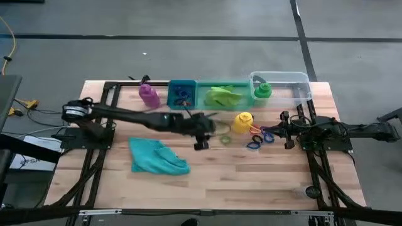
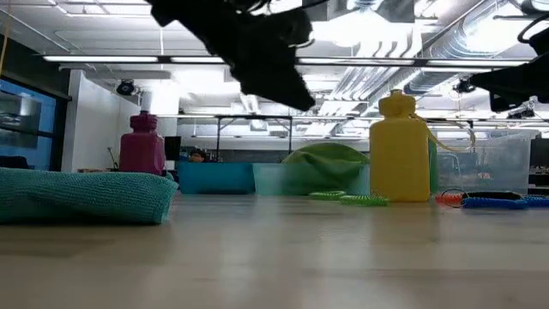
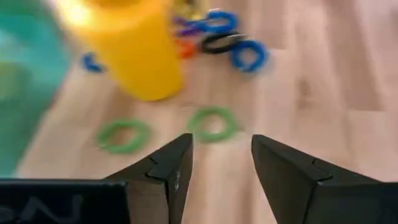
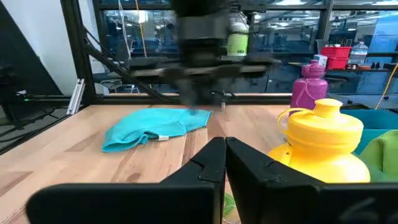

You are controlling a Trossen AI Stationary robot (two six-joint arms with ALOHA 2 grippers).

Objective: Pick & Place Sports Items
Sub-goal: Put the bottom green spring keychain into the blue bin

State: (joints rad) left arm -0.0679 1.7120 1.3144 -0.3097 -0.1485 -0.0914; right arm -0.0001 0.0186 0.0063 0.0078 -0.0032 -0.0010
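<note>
My left gripper (image 1: 212,129) (image 3: 221,146) hangs open above the table's middle, tilted down, with nothing between its fingers. Just beyond it two green rings (image 3: 211,123) (image 1: 225,139) lie flat on the wood, next to the upright yellow bottle (image 1: 242,121) (image 3: 140,50). More coloured rings (image 1: 260,137) lie right of the bottle. The purple bottle (image 1: 148,94) stands at the far left. The teal cloth (image 1: 157,157) lies crumpled nearer the front. The lime-green cloth (image 1: 223,95) lies in the green bin and a green bottle (image 1: 262,91) in the clear bin. My right gripper (image 4: 225,155) waits shut at the right.
Three bins stand in a row along the far edge: a blue bin (image 1: 171,94) holding small rings, a green bin (image 1: 202,97) and a clear bin (image 1: 295,85). Bare wood stretches across the near half of the table (image 1: 251,182).
</note>
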